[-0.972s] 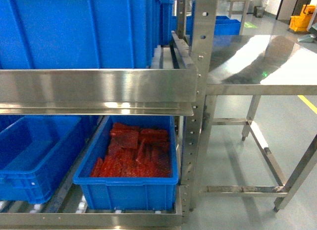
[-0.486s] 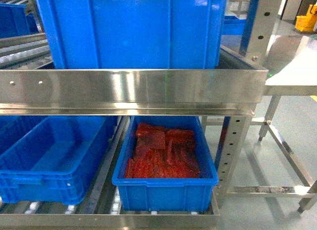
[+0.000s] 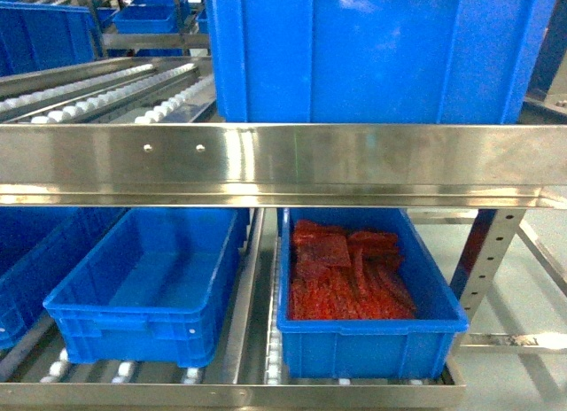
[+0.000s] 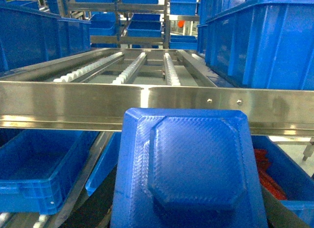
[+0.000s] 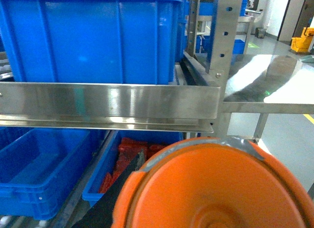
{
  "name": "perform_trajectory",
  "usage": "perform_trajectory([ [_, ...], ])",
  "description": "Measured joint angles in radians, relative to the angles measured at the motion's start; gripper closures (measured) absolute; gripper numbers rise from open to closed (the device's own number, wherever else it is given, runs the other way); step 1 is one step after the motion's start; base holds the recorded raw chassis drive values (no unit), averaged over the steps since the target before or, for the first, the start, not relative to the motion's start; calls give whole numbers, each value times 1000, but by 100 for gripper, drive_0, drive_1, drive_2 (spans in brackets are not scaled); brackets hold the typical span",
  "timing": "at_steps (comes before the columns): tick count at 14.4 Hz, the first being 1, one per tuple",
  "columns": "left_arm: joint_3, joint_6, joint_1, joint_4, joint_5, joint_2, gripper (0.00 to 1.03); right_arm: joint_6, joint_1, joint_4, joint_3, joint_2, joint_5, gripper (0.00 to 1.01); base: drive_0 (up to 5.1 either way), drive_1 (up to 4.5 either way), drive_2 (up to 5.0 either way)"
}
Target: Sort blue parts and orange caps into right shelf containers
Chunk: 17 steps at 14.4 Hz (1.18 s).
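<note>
stainless roller shelving (image 3: 283,163) fills the scene, one rail across the middle. on the lower level's left sits a blue tote (image 3: 142,296), seemingly bare; at the right end, a tote of red-orange pieces (image 3: 363,291). the left gripper, fingers unseen, carries a blue part (image 4: 191,169); the right gripper likewise carries an orange cap (image 5: 216,188), so both seem closed on loads. best to keep moving left along the shelf, away from the right tote, before letting go.

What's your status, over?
Blue part fills left wrist view, orange cap the right; jaws hidden. Lower right tote ahead, red packs inside. Nothing blocking.
</note>
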State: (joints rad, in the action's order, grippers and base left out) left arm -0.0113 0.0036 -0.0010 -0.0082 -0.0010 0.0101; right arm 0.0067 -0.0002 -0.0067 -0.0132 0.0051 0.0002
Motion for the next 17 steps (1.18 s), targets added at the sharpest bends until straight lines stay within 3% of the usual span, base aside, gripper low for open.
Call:
perform_trajectory([
  [17, 0, 0, 0, 1, 0, 0, 61, 0, 0, 2, 0, 0, 0, 57, -504, 242, 242],
])
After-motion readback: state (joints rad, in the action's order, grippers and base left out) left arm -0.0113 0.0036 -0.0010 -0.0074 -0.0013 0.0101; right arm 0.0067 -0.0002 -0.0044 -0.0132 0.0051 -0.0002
